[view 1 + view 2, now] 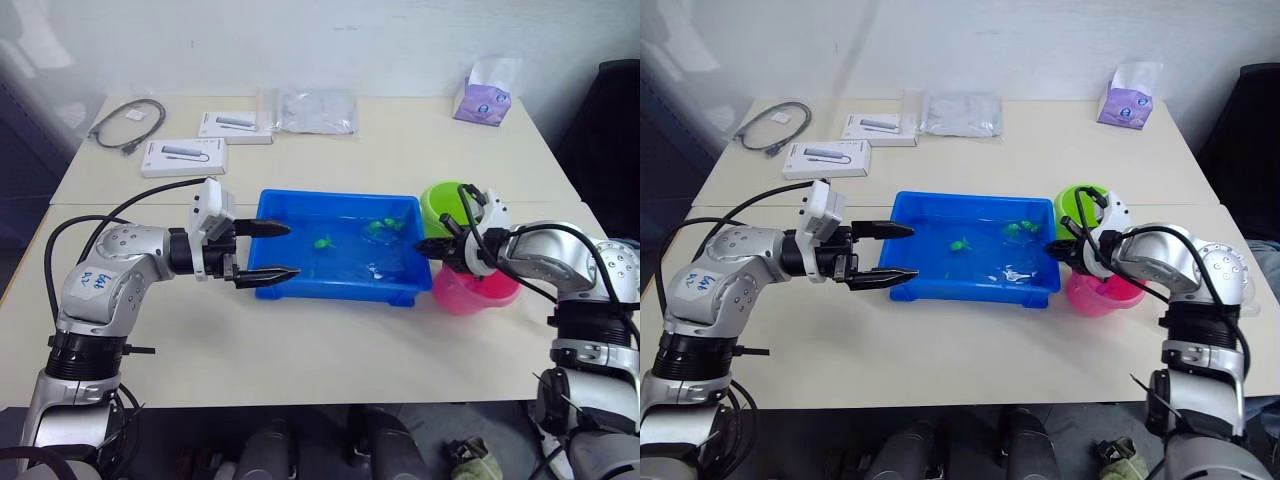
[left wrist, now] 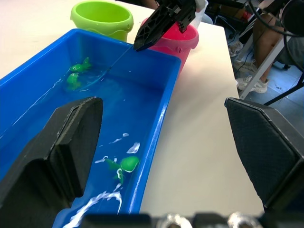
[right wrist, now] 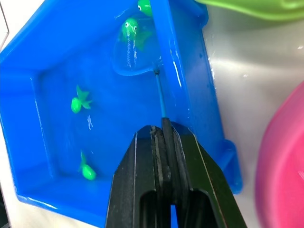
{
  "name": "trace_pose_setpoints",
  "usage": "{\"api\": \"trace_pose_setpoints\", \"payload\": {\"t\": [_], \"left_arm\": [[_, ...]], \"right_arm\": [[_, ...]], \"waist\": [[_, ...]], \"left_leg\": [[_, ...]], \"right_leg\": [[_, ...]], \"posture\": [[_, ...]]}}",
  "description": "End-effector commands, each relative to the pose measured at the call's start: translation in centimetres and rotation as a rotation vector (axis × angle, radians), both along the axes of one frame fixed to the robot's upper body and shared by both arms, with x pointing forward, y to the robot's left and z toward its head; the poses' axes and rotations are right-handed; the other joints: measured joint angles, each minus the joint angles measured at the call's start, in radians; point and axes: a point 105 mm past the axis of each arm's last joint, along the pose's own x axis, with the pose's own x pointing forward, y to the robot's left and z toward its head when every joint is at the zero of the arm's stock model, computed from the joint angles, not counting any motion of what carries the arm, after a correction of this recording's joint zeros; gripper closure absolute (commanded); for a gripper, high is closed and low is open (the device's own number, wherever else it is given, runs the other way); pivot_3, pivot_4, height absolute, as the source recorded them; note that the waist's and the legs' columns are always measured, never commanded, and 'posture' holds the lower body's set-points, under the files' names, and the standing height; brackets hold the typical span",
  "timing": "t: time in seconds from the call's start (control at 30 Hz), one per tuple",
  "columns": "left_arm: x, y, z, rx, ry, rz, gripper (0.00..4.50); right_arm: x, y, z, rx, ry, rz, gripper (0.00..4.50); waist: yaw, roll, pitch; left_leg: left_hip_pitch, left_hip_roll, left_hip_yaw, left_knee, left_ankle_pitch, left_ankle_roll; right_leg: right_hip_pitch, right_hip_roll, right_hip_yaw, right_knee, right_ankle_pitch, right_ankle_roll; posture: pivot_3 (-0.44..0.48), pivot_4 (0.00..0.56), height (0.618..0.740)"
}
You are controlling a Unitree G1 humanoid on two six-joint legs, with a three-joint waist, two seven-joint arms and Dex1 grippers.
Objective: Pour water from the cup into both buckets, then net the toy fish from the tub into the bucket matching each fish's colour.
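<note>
Net dipped in the tub, pinched by the right pincer.

The net (image 3: 135,57) sits in the water at the tub's (image 1: 300,285) 2 o'clock corner, its thin handle running back into the right pincer (image 3: 164,137), whose fingers are pressed together on it just over the tub's right rim. A green fish (image 3: 128,29) lies within the hoop, with a second one just beside it; whether that one is inside the hoop is hard to tell. Two more green fish (image 3: 78,102) float nearer the tub's middle and left. The left pincer (image 1: 268,252) hovers spread at the tub's 9 o'clock edge, holding nothing. The green bucket (image 1: 445,205) and pink bucket (image 1: 470,290) stand on the desk (image 1: 400,150) at the tub's 3 o'clock side, partly hidden by the right arm.
</note>
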Motion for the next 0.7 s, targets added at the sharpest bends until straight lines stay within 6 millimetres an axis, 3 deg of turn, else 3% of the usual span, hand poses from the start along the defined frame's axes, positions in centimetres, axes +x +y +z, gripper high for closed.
{"api": "trace_pose_setpoints", "payload": {"t": [0.03,0.7], "left_arm": [[-0.2,0.1,0.8,0.005,-0.042,-0.007,0.07],[0.0,-0.1,0.9,0.013,-0.050,-0.024,0.07]], "right_arm": [[-0.1,-0.8,1.2,0.013,-0.033,-0.088,4.50],[-1.8,0.4,0.8,0.062,-0.038,-0.215,4.50]], "waist": [[-0.005,0.000,0.000],[-0.012,0.001,0.000]], "left_leg": [[0.000,0.000,0.000,0.000,0.000,0.000],[0.000,0.000,0.000,-0.001,0.000,0.000]], "right_leg": [[0.000,0.000,0.000,0.000,0.000,0.000],[0.000,0.000,0.000,0.000,0.000,0.000]], "posture": [[0.000,0.150,0.740],[0.000,0.150,0.740]]}}
